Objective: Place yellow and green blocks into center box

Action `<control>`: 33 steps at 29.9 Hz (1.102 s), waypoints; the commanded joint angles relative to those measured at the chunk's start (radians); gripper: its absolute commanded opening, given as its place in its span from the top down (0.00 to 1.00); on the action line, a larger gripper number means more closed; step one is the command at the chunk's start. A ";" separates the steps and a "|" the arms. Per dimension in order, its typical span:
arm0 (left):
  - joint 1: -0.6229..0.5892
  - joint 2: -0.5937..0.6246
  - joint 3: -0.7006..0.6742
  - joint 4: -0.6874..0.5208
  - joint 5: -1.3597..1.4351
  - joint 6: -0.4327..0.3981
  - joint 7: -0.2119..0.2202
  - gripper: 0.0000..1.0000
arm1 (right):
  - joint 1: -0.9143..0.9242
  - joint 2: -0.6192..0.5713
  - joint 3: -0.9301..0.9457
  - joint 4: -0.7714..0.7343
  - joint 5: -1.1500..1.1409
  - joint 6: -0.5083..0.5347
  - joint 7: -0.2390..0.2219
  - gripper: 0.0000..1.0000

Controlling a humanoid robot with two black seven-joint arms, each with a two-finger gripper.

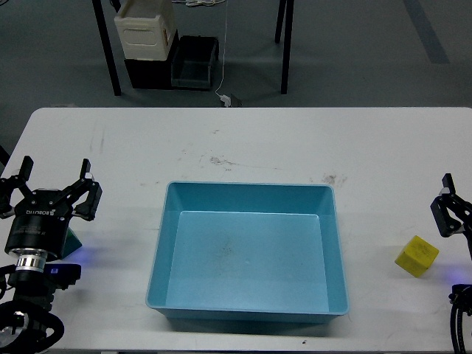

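The light-blue center box (251, 186) sits in the middle of the white table and holds nothing. The yellow block (417, 256) lies on the table to the right of the box, tilted slightly. Only a corner of the green block (72, 244) shows on the left, the rest hidden under my left gripper's body. My left gripper (55, 182) hovers over that spot with its fingers spread wide, nothing between them. My right gripper (448, 209) is cut off by the right edge, just above and right of the yellow block; its fingers cannot be told apart.
The white table (243, 140) stretches behind the box with faint smudges. Beyond its far edge, on the floor, stand a cream-white container (145, 29) and a dark bin (193, 63) between black table legs.
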 commanded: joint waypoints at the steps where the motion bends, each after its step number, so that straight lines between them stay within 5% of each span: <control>1: 0.000 0.002 0.000 0.000 0.000 0.005 -0.002 0.00 | 0.001 0.000 0.002 0.000 0.000 0.000 0.002 0.00; 14: 0.002 0.000 -0.002 0.006 0.000 0.013 -0.006 0.00 | 0.028 0.000 0.048 0.000 -0.101 0.014 0.009 0.00; 24: 0.002 -0.002 -0.005 0.009 -0.002 0.014 -0.009 0.00 | 0.165 -0.296 0.136 -0.014 -0.737 0.037 0.005 0.00; 33: 0.002 -0.034 -0.012 0.009 -0.002 0.016 -0.009 0.00 | 0.410 -0.618 -0.197 -0.075 -1.077 0.175 0.012 0.00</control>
